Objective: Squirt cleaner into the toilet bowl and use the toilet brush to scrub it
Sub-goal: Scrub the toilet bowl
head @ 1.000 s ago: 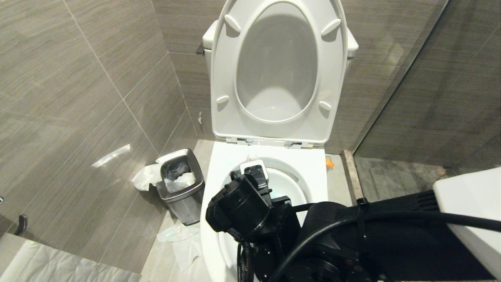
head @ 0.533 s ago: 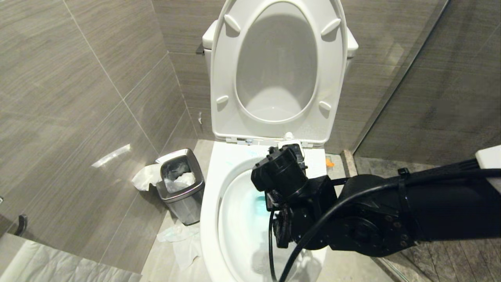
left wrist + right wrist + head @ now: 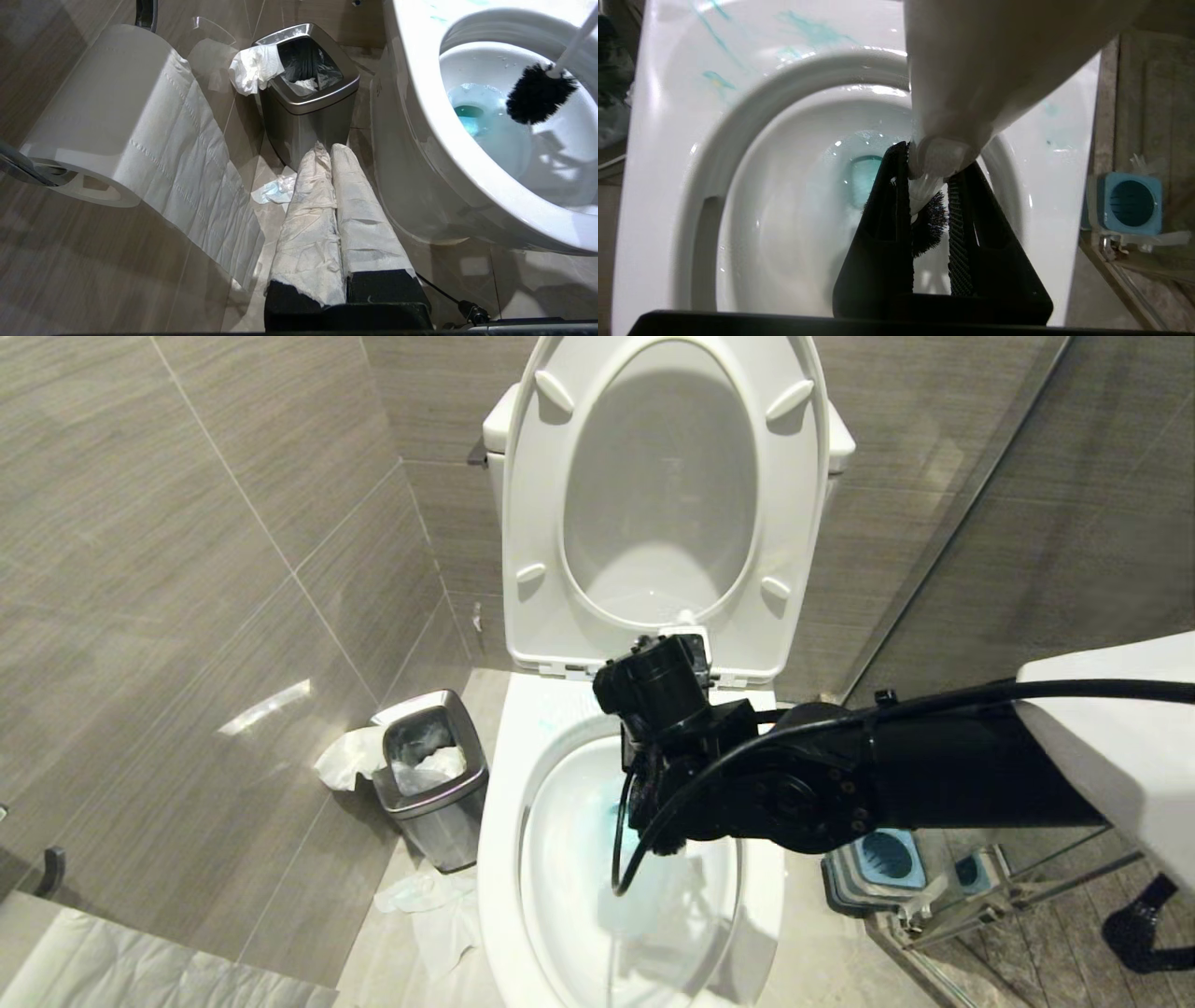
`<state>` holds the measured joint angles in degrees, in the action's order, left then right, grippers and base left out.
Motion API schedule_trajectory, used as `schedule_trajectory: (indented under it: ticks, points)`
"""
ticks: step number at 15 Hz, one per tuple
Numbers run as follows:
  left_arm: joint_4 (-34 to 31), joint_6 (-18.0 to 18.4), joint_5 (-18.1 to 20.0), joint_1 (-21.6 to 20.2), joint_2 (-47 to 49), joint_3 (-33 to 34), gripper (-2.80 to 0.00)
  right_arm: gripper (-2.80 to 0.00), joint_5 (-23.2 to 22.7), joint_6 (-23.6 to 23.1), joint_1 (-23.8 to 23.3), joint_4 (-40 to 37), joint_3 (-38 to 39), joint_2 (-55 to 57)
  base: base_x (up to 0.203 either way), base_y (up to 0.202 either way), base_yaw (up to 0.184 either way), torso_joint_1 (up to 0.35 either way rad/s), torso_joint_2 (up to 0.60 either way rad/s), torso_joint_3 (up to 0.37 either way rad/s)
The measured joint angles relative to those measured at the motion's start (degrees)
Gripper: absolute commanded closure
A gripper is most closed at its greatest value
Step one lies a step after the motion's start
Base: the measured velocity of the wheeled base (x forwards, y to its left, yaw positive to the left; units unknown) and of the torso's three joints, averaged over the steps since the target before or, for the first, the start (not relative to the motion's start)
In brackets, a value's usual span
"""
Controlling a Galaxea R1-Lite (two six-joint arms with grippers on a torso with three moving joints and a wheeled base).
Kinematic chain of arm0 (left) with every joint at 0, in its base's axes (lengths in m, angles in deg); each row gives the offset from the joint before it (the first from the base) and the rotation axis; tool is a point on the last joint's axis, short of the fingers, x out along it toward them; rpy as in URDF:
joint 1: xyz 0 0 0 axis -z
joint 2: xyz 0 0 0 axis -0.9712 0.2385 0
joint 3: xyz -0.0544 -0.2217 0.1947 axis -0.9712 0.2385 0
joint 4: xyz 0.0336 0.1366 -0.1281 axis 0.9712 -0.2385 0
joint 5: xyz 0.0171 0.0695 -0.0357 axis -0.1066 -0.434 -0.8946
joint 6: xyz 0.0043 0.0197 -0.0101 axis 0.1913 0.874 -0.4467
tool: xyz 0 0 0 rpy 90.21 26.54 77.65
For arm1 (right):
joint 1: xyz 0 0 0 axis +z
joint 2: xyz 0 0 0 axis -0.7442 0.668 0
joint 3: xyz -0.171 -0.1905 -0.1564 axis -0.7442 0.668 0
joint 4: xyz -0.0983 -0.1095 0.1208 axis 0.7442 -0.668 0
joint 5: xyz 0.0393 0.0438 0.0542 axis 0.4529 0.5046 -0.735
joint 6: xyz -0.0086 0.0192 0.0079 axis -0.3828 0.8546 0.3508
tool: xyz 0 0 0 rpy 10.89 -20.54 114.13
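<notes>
The toilet bowl (image 3: pixel 499 821) stands with seat and lid raised, blue-tinted water (image 3: pixel 864 179) at its bottom and teal streaks on the back rim. My right gripper (image 3: pixel 927 154) hangs over the back of the bowl, shut on the white handle of the toilet brush. The brush's black bristle head (image 3: pixel 537 93) hangs inside the bowl just above the water, and it also shows between my fingers (image 3: pixel 930 224). My left gripper (image 3: pixel 329 149) is parked low beside the bowl, its paper-wrapped fingers shut on nothing. The cleaner is out of view.
A small steel bin (image 3: pixel 431 775) with tissue stands left of the toilet, with crumpled paper (image 3: pixel 420 896) on the floor before it. A paper roll (image 3: pixel 107 116) hangs on the left wall. The blue brush holder (image 3: pixel 882 859) sits on the floor to the right, by a glass partition.
My right arm has swung from the bowl's front left toward its back and right, carrying the brush with it. The brush holder on the right has come into view.
</notes>
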<state>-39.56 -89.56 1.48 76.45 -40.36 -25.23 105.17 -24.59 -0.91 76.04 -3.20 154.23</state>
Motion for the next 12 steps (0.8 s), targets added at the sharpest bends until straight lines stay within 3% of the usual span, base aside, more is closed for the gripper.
schedule_trajectory:
  ticks: [5, 12]
  points:
    - [0.0, 0.0, 0.0, 0.0, 0.0, 0.0, 0.00, 0.00, 0.0, -1.3, 0.6, -0.1, -9.1, 6.3, 0.000, 0.000, 0.000, 0.000, 0.00, 0.000]
    - [0.0, 0.0, 0.0, 0.0, 0.0, 0.0, 0.00, 0.00, -0.1, -1.7, 5.4, -0.4, -17.0, 11.5, 0.000, 0.000, 0.000, 0.000, 0.00, 0.000]
